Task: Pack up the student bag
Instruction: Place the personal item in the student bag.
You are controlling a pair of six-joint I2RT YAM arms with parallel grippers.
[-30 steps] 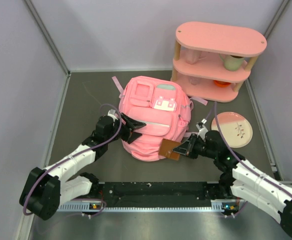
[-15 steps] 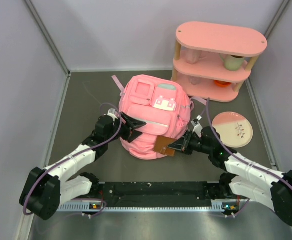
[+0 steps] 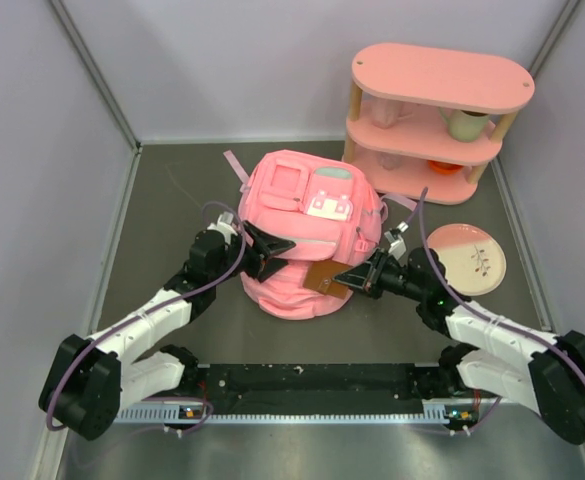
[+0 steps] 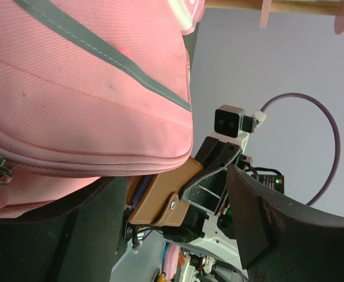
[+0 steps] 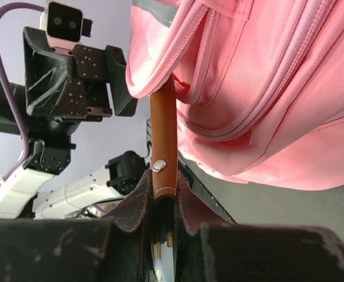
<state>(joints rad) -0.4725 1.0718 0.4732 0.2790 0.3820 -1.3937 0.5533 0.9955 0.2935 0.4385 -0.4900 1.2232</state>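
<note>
Near right: I am seeing right gripper clamping brown wallet, wallet tip tucking under lip of bag's lower front pocket. Near left: left gripper resting against bag's left side, jaws apart. Mid-table: student bag sitting between both grippers. Far right: pink shelf unit standing.

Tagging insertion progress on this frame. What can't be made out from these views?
How deep the flat brown leather case, held by the right gripper, sits in the large pink fabric backpack: right wrist view, a pink fabric fold covers its far end.
Whether the open left gripper touches fabric: top view, fingers overlap the backpack; left wrist view, fingers blurred.
Items on the pink oval shelf unit: top view, boards hide most.
</note>
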